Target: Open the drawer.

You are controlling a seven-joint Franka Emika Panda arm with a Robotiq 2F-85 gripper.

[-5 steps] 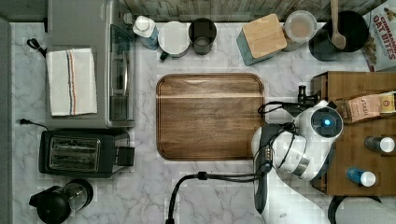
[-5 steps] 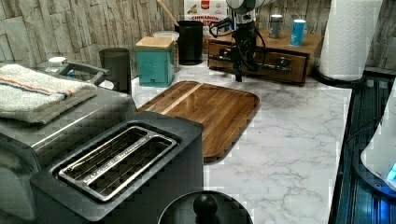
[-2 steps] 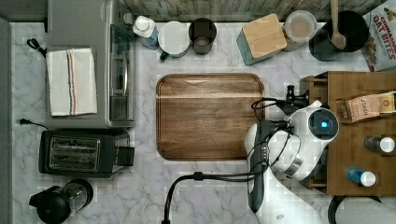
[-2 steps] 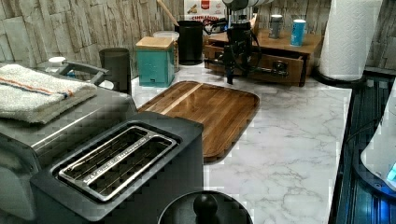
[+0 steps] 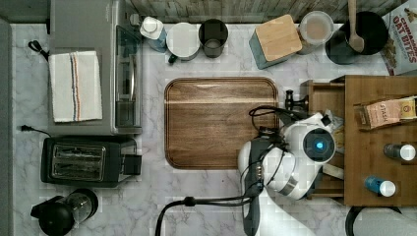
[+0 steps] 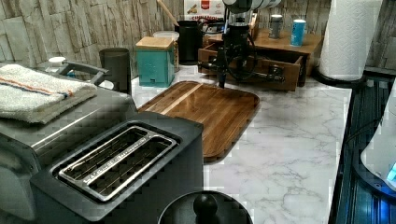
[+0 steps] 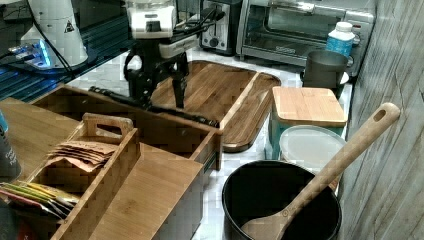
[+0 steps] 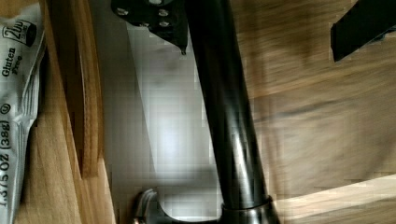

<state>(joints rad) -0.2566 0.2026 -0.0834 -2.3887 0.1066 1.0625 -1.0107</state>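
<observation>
Tool [image 7: 159, 92] fingers spread wide astride the black bar handle [image 7: 165, 111], drawer [image 7: 150, 131] pulled partway out

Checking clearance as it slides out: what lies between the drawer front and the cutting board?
Bare marble counter, seen in the left view between the drawer and cutting board.

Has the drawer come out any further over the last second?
Yes. In the top view the drawer has slid toward the cutting board, pulled out from the cabinet.

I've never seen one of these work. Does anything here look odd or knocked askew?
Nothing is spilled or broken. The drawer stands partly pulled out of its cabinet, with the gripper at its black handle.
</observation>
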